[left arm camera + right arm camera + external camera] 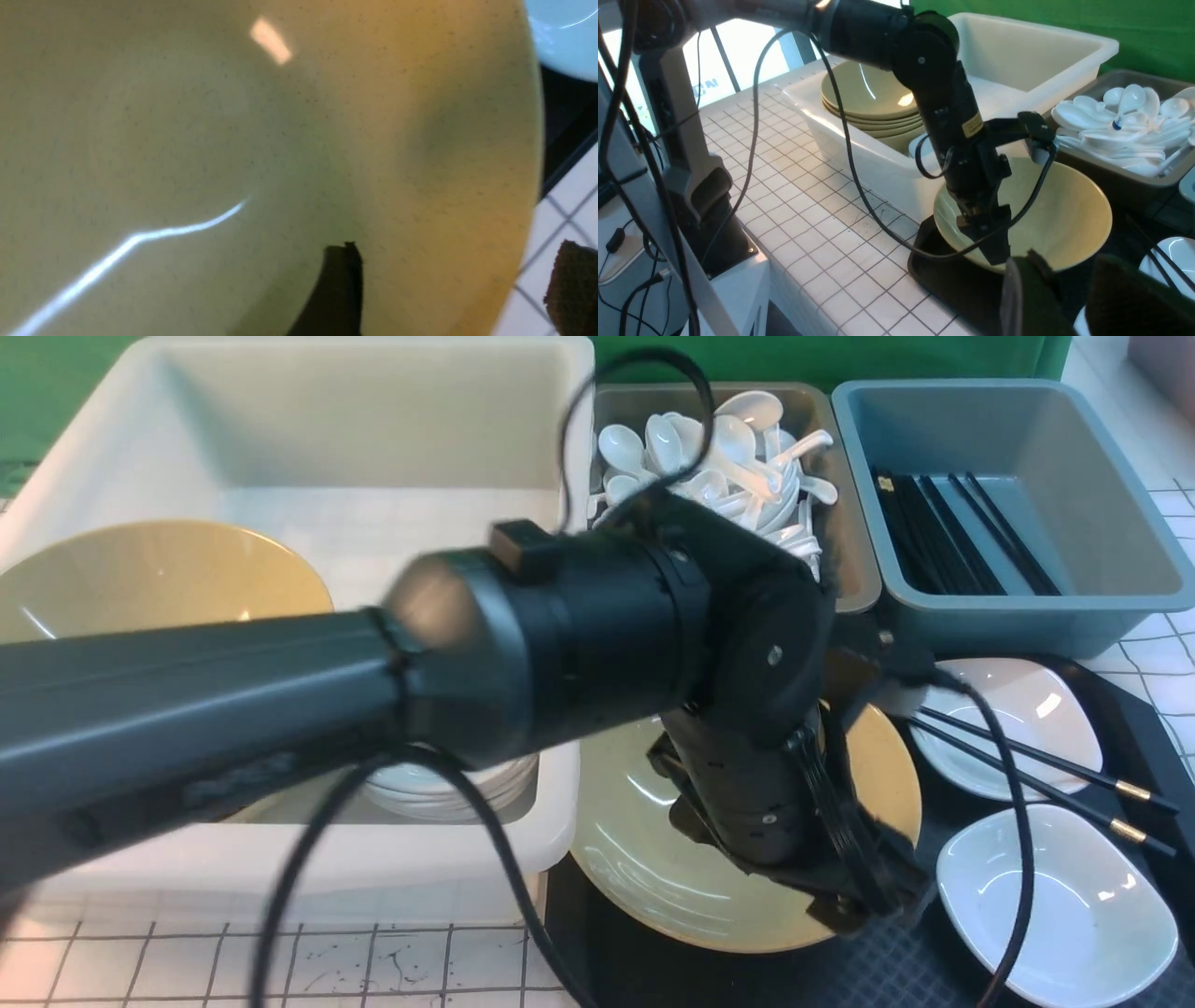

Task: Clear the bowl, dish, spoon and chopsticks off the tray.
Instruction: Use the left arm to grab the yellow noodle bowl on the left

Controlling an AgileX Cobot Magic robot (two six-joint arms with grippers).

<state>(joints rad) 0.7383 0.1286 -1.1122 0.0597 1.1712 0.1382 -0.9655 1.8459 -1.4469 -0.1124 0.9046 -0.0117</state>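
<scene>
left gripper [458, 261]: my jaws are spread, one finger inside and one outside the rim of the large glossy olive-yellow ceramic bowl [635, 859], not clamped
right gripper [1064, 303]: my jaws are apart with nothing between them, high above the table
bowl: upright at the left end of the flat black diamond-textured tray [747, 980], just beside the white tub [560, 821]
chopsticks [1036, 775]: thin black pair, gold-banded, lying on the tray across the edge of a small white squarish dish [1018, 709]
spoon [1122, 112]: white ceramic, blue band on the handle end, on the spoon pile in the grey tub [1111, 175]
</scene>
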